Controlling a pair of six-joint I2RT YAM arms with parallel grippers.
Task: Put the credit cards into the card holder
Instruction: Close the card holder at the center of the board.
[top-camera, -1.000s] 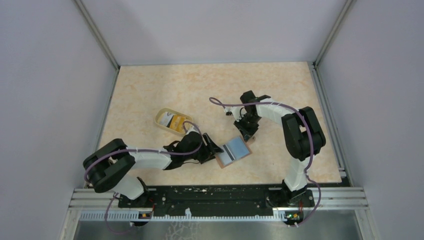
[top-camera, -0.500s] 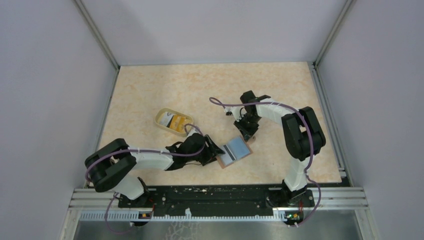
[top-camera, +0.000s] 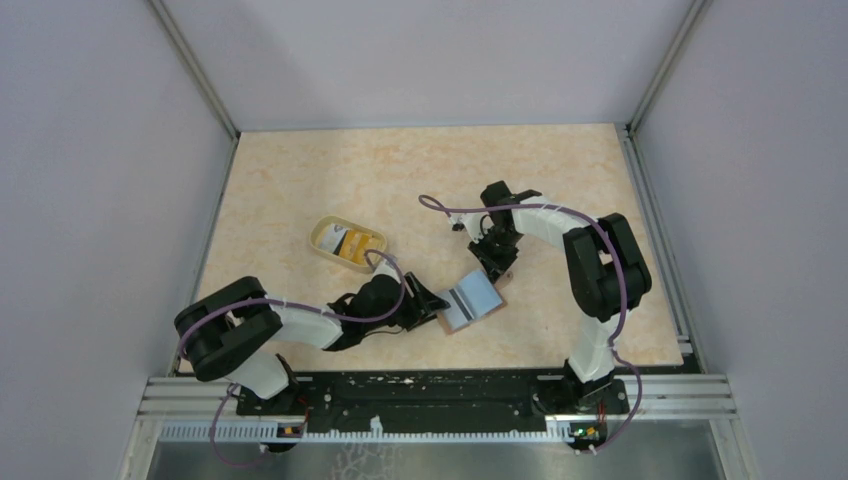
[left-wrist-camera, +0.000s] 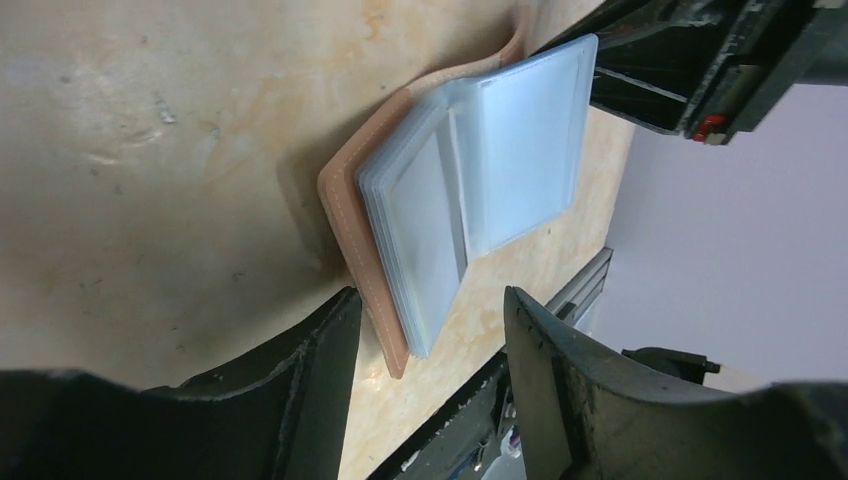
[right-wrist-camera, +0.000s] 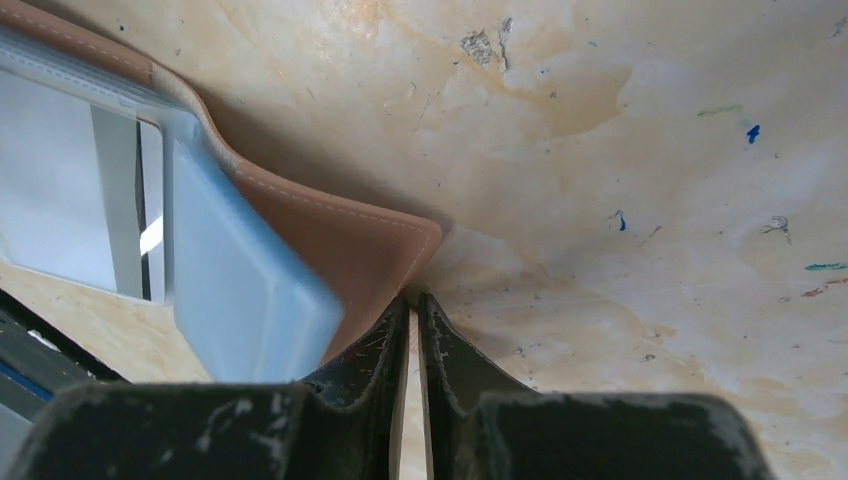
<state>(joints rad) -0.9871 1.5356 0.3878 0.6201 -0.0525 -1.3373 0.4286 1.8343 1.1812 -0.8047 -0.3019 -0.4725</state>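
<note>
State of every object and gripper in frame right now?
Reddish-brown folding card holder with light blue lining: open, inside facing up.
Translucent yellowish plastic cup: upright, uncovered.
Orange-yellow credit cards: lying in that cup, not in holder.
Left gripper: open, at holder's edge.
Right gripper: shut, tips at holder's corner.

Seen from above, the cards in the cup (top-camera: 322, 236) can be made out, and the left fingers (top-camera: 430, 302) hide the near left corner of the card holder (top-camera: 476, 298). In the right wrist view, the card holder runs off the left edge. Whether the right fingers (right-wrist-camera: 372, 352) pinch its cover or merely touch it cannot be told.
</note>
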